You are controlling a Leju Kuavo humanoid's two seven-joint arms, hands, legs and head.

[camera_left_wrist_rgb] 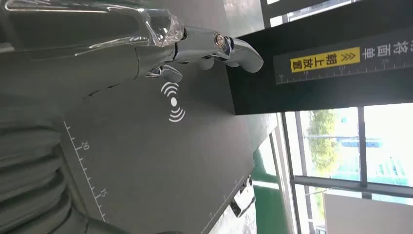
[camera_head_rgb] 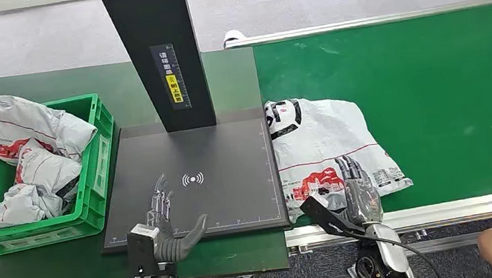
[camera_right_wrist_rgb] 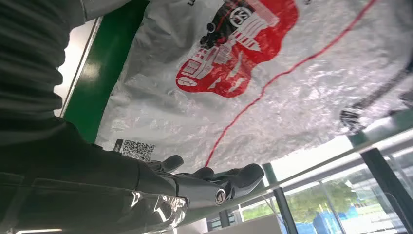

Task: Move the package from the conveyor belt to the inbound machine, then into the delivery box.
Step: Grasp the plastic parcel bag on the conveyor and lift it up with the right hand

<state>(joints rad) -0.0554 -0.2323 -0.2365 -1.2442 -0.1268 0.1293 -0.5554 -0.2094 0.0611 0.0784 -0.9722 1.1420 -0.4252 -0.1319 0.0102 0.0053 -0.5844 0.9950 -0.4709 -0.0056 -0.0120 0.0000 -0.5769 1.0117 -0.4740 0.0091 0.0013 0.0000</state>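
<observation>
So this one's basically at the start. The package (camera_head_rgb: 328, 147) is on the green conveyor belt (camera_head_rgb: 433, 89), right at the belt's end next to the inbound machine (camera_head_rgb: 192, 180), and one edge looks like it's just touching or overlapping the machine's black plate. Nothing's on the plate, and the green delivery box (camera_head_rgb: 88, 192) on the table (camera_head_rgb: 222, 79) already has several grey bags in it, so both legs of the move are left for this one.

The right hand (camera_head_rgb: 359, 189) is over the near edge of the package with fingers stretched flat, not gripping anything that I can see. The left hand (camera_head_rgb: 162, 222) hovers over the machine plate, fingers spread, holding nothing.

The bag lies flat, printed side up. It's close to square, so the long axis is hard to call.
</observation>
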